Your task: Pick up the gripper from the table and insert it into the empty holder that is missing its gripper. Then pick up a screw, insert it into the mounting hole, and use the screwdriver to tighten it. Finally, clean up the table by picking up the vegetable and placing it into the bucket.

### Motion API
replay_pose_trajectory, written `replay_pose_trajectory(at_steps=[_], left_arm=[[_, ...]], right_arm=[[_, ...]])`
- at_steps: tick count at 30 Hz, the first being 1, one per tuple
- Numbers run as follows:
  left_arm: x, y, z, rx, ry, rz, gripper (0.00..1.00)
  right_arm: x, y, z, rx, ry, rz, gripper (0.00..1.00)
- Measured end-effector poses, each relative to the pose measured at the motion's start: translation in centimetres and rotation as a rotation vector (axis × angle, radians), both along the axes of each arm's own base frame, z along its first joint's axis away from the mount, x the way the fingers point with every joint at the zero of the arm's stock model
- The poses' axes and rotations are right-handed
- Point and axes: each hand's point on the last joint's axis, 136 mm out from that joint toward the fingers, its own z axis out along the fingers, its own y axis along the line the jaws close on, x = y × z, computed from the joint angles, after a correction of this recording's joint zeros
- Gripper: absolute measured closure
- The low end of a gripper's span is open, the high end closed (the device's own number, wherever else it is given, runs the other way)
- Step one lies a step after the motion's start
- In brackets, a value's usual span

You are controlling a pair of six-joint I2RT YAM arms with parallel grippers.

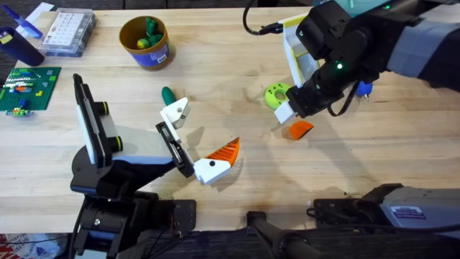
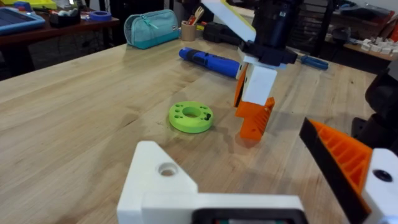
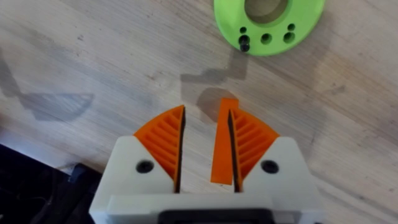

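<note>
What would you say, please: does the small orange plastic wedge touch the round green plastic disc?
Apart. The left wrist view shows bare wood between the wedge and disc.

Matt grained wood table (image 1: 237, 50), ribbed orange plastic gripper (image 2: 254, 118)

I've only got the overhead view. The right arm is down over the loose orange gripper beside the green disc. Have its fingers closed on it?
Observer: Not clamped. In the right wrist view the loose orange gripper lies against one of the right fingers, and there is a gap between it and the other.
Operator: Is it off the wood?
Observer: No. In the left wrist view it stands upright, and its lower end appears to rest on the table.
Operator: Where's a screw?
Observer: The right wrist view shows a dark screw sitting in one hole of the green disc.
</note>
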Motion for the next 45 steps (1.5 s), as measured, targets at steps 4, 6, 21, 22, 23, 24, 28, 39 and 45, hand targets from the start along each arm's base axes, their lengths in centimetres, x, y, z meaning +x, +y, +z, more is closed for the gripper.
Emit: replay_pose_trajectory(at_steps=[4,6,21,22,23,24,28,39,45], left_arm=[[0.0,0.0,0.0,0.001,0.005,0.003,0.01],[0.0,0.0,0.0,0.001,0.006,0.003,0.01],[0.0,0.0,0.0,0.001,0.007,0.003,0.01],[0.0,0.0,0.0,0.001,0.007,0.003,0.01],[0.0,0.0,0.0,0.001,0.007,0.003,0.01],[0.0,0.0,0.0,0.001,0.007,0.003,0.01],[0.0,0.0,0.0,0.001,0.007,0.003,0.01],[0.0,0.0,0.0,0.001,0.007,0.003,0.01],[0.0,0.0,0.0,0.001,0.007,0.003,0.01]], right_arm=[[0.0,0.0,0.0,-0.001,0.002,0.0,0.606],[0.0,0.0,0.0,-0.001,0.002,-0.001,0.606],[0.4,0.1,0.0,0.008,-0.01,-0.026,0.917],[0.4,0.1,0.0,0.009,-0.01,-0.029,0.978],[0.5,0.0,0.0,0.008,-0.01,-0.032,0.989],[0.5,-0.1,0.0,0.007,-0.009,-0.036,0.99],[0.4,-1.3,0.2,-0.009,0.014,-0.067,0.599],[-1.2,-2.7,4.6,-0.021,0.021,-0.078,0.014],[-2.6,-3.3,6.3,-0.008,-0.003,-0.116,0.014]])
